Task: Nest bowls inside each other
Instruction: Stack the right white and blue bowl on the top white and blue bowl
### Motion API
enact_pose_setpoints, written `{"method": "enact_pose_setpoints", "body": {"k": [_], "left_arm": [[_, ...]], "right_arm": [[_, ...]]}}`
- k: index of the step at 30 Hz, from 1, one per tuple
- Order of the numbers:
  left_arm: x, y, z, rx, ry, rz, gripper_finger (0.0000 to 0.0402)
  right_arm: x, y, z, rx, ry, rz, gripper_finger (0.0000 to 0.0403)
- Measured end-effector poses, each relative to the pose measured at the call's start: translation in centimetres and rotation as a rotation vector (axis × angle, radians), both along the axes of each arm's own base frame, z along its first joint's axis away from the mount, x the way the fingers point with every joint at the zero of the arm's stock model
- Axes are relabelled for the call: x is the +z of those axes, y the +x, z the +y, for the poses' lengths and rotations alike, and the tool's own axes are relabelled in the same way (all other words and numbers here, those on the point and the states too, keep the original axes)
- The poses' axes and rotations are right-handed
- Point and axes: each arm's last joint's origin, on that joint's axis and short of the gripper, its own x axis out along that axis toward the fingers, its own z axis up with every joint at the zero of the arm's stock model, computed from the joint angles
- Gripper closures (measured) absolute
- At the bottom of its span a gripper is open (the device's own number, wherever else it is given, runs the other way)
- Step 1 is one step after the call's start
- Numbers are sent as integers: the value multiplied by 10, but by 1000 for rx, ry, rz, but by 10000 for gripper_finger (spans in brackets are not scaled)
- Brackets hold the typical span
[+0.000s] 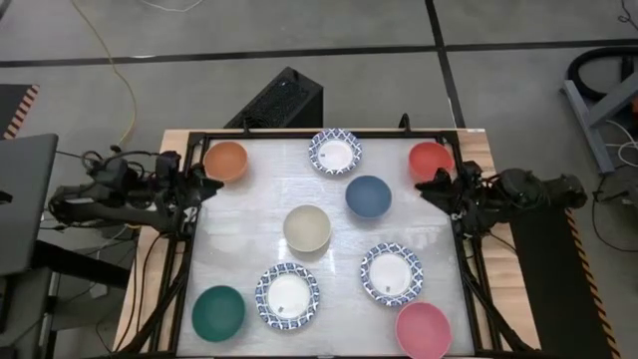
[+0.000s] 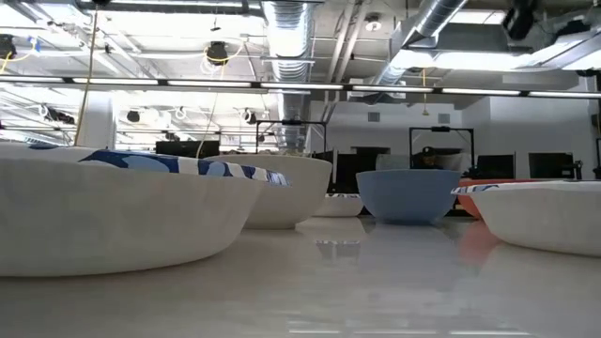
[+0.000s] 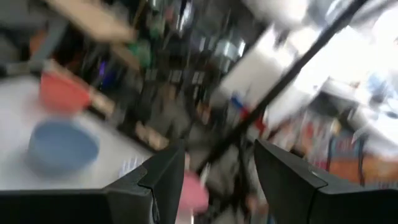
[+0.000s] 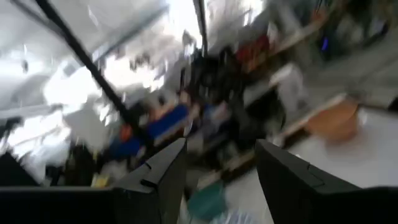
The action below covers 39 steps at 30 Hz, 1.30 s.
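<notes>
High view is showing nothing nested yet: the nine bowls, from the near patterned bowl down to the cream bowl, are sitting apart across the table, while the left gripper and right gripper are moving spread and empty at its edges.

Nine bowls sit upright and apart, none nested. Along the far edge: orange bowl, patterned bowl, red bowl. Mid-table: blue bowl and cream bowl. Nearer (all empty): teal bowl, two more patterned ones, pink bowl.
</notes>
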Motion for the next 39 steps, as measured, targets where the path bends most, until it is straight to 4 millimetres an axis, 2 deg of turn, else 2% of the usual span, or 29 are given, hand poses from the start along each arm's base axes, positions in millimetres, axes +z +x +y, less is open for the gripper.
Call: {"method": "enact_pose_setpoints", "body": {"k": [4, 9, 12, 18, 25, 30, 34, 39], "left_arm": [[27, 8, -3, -83, 42, 197, 219], [49, 16, -4, -128, 124, 304, 219], [55, 17, -5, -134, 156, 307, 219], [52, 16, -4, -117, 167, 345, 219], [47, 16, -4, -109, 198, 399, 202], [46, 16, -3, -105, 206, 401, 176], [44, 18, -4, -106, 205, 411, 155], [28, 25, -4, -112, 190, 484, 145]], "right_arm": [[17, 19, 12, 101, -9, 338, 196], [19, 39, 26, 151, 9, 771, 205], [9, 49, 33, 149, 74, 980, 207], [-25, 62, 41, 120, 160, 1395, 189], [-39, 79, 42, 103, 97, 1457, 137], [-47, 83, 34, 55, 52, 1466, 126], [-69, 86, 26, 43, 67, 1460, 126], [-96, 84, 23, 50, 82, 1457, 126]]}}
